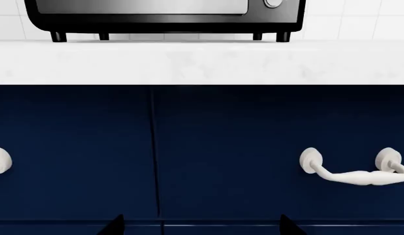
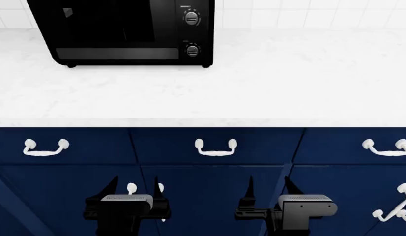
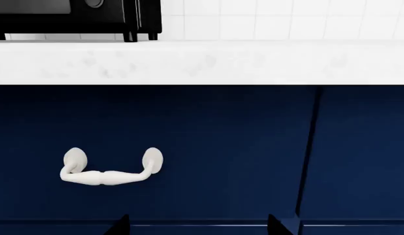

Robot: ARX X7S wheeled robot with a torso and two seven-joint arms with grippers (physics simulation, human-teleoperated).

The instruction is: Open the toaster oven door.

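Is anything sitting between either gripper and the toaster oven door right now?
No object blocks the way. Both the left gripper and right gripper hang low before the navy cabinet fronts, below the white marble countertop's edge. The glossy black toaster oven's glass door faces bare counter.

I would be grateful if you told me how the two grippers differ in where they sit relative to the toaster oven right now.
The left gripper hangs roughly below the toaster oven; the right gripper hangs further right, below bare countertop. In its wrist view, the left sees the oven's full width, while the right sees only a corner. Both are open, low before the navy cabinet fronts, touching nothing.
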